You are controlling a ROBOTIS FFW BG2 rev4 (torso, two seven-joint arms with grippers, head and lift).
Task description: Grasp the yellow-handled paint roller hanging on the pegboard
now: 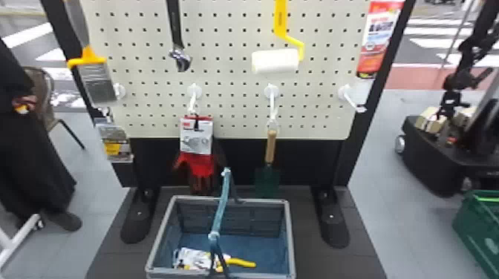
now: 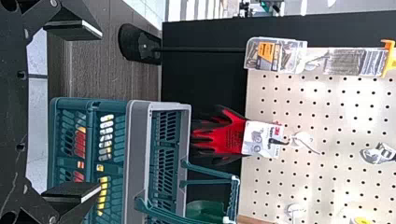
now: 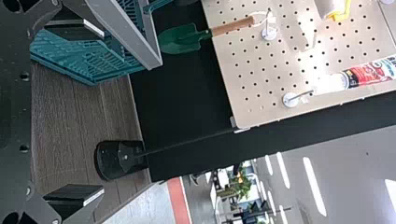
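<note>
On the upper pegboard (image 1: 230, 37), right of centre: paint roller (image 1: 275, 60), yellow handle uppermost, white sleeve at the bottom. The peg that carries it lies past the head view's top edge.

Neighbours on the board: wrench (image 1: 178, 48) to its left, boxed tube (image 1: 377, 37) to its right, trowel (image 1: 268, 174) on the hook directly below. Further items: paintbrush (image 1: 96, 79), red glove (image 1: 196, 163). At the foot: basket (image 1: 230, 202).

Left gripper (image 2: 93, 111): fingers spread wide, nothing between them, low beside the basket.
Right gripper (image 3: 95, 111): fingers spread wide, empty, low near the board's foot, well apart from the roller.

Hazards, as judged:
- Closing on the soft sleeve, not the handle: the sleeve would squash and turn, giving a loose hold.
- Lifting off blind: with the peg hidden, a pull in the wrong direction could snag the handle or rock the board.
- Rising close to the board: an arm could clip the trowel or its hook.
- Approaching wide: open fingers could catch the tube.
</note>
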